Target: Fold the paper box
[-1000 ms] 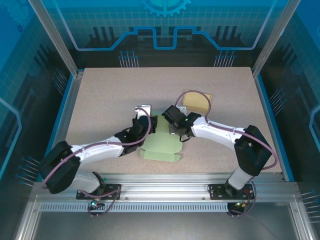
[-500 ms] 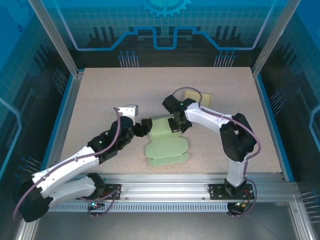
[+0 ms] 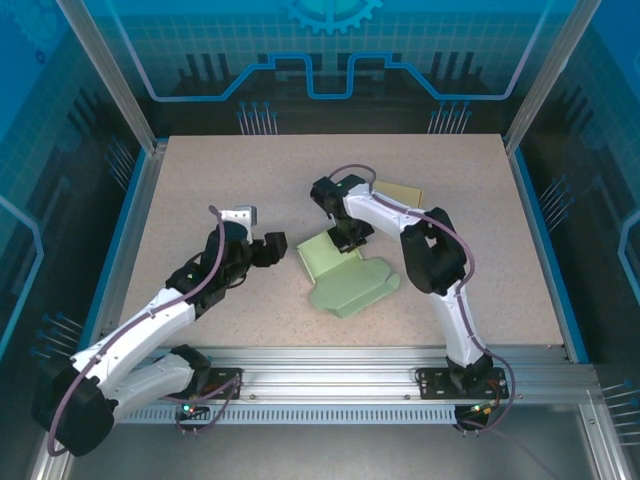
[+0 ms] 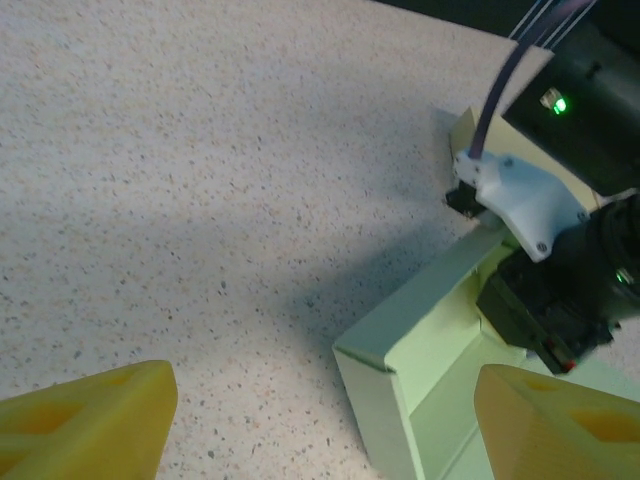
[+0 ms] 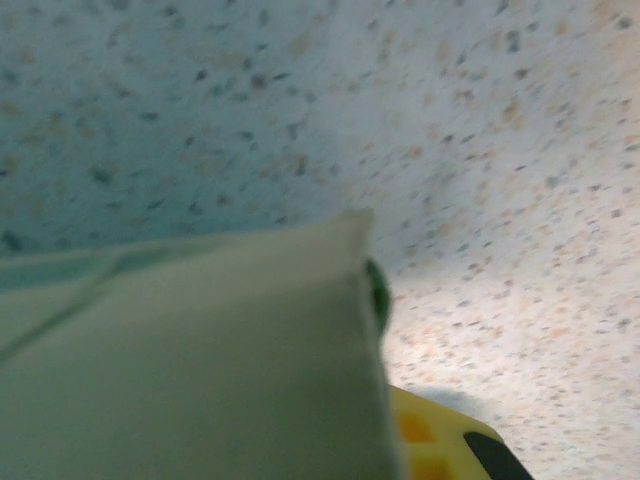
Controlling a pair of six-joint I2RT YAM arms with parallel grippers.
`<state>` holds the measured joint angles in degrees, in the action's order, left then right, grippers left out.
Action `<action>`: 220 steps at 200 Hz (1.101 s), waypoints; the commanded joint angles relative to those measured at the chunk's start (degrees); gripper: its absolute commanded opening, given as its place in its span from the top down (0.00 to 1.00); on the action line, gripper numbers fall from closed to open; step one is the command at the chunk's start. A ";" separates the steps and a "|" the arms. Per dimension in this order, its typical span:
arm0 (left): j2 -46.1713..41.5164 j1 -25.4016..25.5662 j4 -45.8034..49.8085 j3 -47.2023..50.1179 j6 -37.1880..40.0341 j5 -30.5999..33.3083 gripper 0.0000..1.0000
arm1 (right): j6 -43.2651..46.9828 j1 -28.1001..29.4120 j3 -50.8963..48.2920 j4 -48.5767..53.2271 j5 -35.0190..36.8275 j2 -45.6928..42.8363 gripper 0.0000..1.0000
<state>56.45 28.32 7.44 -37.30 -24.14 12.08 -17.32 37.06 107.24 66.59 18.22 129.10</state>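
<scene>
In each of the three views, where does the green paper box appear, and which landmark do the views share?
Top external: the green paper box lies near the middle of the table, between the two arms.
Left wrist: the box is at the lower right, one wall raised.
Right wrist: the box covers the lower left, very close and blurred.
Shared landmark: the speckled table under it.

One pale green folded paper box (image 3: 350,285) lies on the single speckled beige worktop (image 3: 230,180). One tan cardboard box (image 3: 402,192) sits at its one o'clock. Two hands: left hand (image 3: 272,247), right hand (image 3: 347,236).
</scene>
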 commanded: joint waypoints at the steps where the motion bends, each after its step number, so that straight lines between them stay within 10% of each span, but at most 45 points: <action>1: 0.98 -0.80 -1.53 0.65 -1.10 -2.75 0.20 | 2.10 -0.06 3.38 5.23 7.79 5.83 0.93; 76: 5.05 -4.78 -4.40 0.82 -1.47 -6.33 0.20 | 8.05 2.29 16.95 11.81 13.87 15.72 0.79; 101: 5.85 -5.11 -5.33 1.09 -1.91 -7.30 0.20 | 9.82 2.92 18.99 12.49 14.59 16.89 0.99; 190: 6.13 -5.38 -5.45 1.61 -1.71 -7.33 0.20 | 18.71 6.11 18.43 9.22 17.13 20.24 1.00; 220: 6.65 -5.54 -5.51 1.53 -1.54 -7.41 0.20 | 18.29 6.10 20.24 9.88 16.55 19.07 0.66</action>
<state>62.30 23.66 3.09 -36.53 -25.56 5.67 0.32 42.50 126.30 78.56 37.10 145.23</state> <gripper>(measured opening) 0.797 0.229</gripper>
